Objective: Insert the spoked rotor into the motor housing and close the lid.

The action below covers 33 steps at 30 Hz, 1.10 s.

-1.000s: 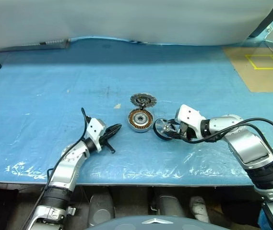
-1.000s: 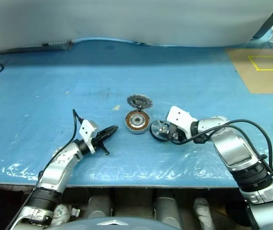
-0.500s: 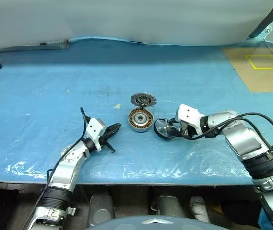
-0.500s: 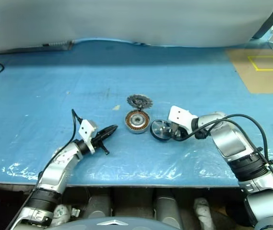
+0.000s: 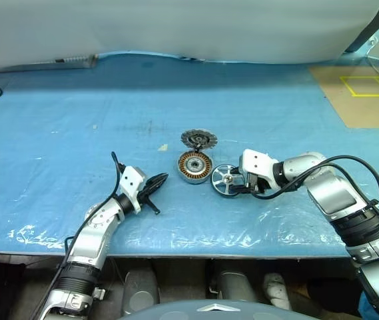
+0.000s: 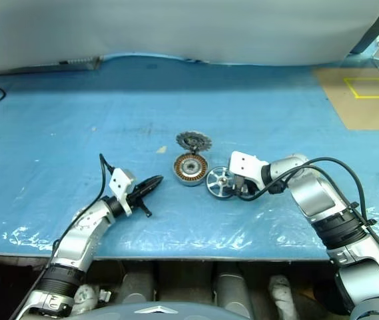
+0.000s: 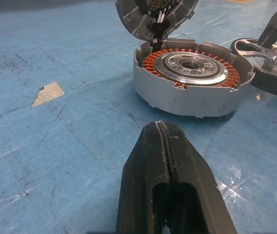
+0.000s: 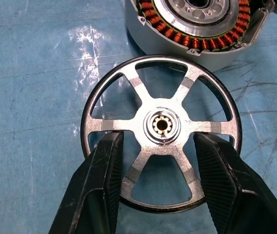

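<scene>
Spoked rotor [image 5: 224, 178] beside open motor housing [image 5: 194, 167], right tool [image 5: 237, 185] at rotor; lid [image 5: 198, 139] raised

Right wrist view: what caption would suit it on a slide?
Right gripper straddling the spoked rotor beside the open motor housing.

spoked rotor [image 5: 224, 179] just right of motor housing [image 5: 194, 167], lid [image 5: 198, 139] behind

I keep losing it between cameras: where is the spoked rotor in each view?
Left eye: spoked rotor, right of the motor housing.
Right eye: same, centre.
Left wrist: far right edge.
Right wrist: centre, between fingers.
Shared landmark: the housing's copper windings.
</scene>
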### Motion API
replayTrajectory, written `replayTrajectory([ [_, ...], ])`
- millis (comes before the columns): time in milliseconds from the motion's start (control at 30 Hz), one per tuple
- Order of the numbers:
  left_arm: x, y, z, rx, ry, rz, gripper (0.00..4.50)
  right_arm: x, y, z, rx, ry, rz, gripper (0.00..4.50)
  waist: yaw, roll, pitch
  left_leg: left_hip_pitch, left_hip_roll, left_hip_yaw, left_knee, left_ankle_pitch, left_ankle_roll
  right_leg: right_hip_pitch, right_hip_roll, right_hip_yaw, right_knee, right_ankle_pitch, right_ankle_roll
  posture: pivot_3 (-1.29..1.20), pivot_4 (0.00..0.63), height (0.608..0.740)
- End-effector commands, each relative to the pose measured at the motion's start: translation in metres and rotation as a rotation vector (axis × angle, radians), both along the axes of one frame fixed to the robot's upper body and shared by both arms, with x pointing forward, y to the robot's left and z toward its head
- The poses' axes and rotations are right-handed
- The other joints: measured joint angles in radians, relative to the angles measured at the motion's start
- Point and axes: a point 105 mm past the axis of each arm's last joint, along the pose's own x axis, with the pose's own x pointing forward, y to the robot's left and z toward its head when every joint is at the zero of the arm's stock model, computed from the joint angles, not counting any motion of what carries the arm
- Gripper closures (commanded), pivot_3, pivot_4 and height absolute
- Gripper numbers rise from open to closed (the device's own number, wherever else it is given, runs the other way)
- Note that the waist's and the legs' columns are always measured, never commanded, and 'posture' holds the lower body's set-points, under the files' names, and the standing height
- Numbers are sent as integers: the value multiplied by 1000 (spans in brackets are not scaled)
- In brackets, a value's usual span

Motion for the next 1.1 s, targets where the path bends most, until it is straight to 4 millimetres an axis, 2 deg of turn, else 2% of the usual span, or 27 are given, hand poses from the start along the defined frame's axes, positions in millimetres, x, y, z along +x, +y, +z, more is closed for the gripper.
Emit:
replayTrajectory([
  [33, 1, -1, 14, -15, -61, -1, 4500, 2, 4, 9, 5, -32, 22, 2130, 0, 0, 0, 0, 0, 0, 0, 0, 0, 0, 0, 0, 0, 0, 0, 0, 150, 740],
  [133, 1, -1, 14, -14, -61, 1, 4500, 1, 4, 8, 1, -29, 24, 2130, 0, 0, 0, 0, 0, 0, 0, 0, 0, 0, 0, 0, 0, 0, 0, 0, 150, 740],
  [267, 1, 0, 14, -13, -61, 4, 4500, 1, 3, 6, -7, -27, 18, 3343, -1, -1, 0, 0, 0, 0, 0, 0, 0, 0, 0, 0, 0, 0, 0, 0, 150, 740],
  [300, 1, 0, 14, -13, -61, 4, 4500, 1, 3, 6, -8, -29, 16, 3420, -1, -1, 0, 0, 0, 0, 0, 0, 0, 1, 0, 0, 0, 0, 0, 0, 150, 740],
  [533, 1, 0, 14, -13, -64, 5, 4500, 0, 0, 8, 7, -42, -25, 3420, 0, -1, 0, 1, 0, 0, 0, 0, 0, 2, 0, 0, 0, 0, 0, 0, 150, 740],
  [767, 4, 0, 17, -10, -73, -10, 4500, -18, -11, 40, 35, -36, -7, 3459, 2, -1, 0, 1, 0, 0, 0, 0, 0, 2, 0, 0, -1, 0, 0, 0, 150, 740],
  [867, 5, -1, 19, -10, -78, -17, 4500, -26, -3, 49, 68, -31, 19, 3459, 0, -1, 0, 1, 0, 0, 0, -2, 3, 2, 0, 0, -1, 0, 0, 0, 150, 740],
  [967, 5, -3, 22, -7, -89, -33, 4500, -21, 22, 56, 137, -74, -2, 3459, -3, -1, 0, 1, 1, 0, 0, -2, 3, 2, 0, 0, 0, 0, 0, 0, 150, 740],
  [1100, 5, -6, 23, -4, -100, -50, 4500, -13, 49, 54, 184, -100, -20, 3459, -2, 0, -1, 2, 0, 0, 0, -1, 1, 2, 0, 0, 0, 0, 0, 0, 150, 740],
])
